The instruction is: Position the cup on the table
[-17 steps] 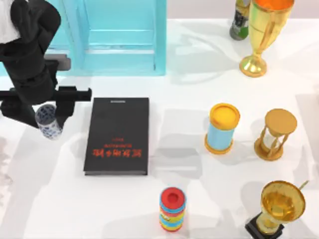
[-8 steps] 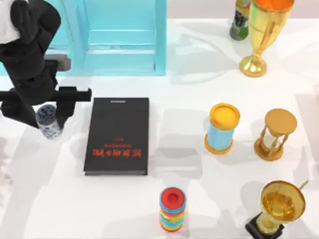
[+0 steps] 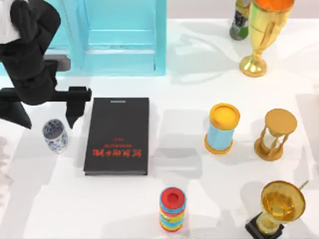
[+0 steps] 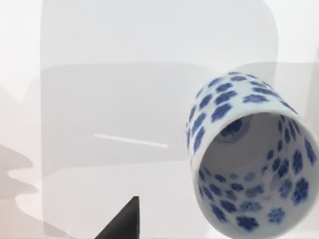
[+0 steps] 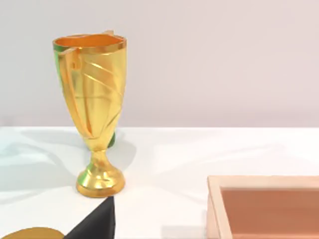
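Cup (image 3: 55, 135) standing upright, mouth up, on the desk (image 3: 199, 164) left of the black book (image 3: 118, 135); left pincer (image 3: 47, 112) released above it; left wrist view reveals its patterned interior.

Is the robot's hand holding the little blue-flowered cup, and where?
No. The left hand is open above the cup, which stands free on the table beside the black book.

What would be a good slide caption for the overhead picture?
Left gripper open above the blue-patterned cup, which stands on the white table beside a black book.
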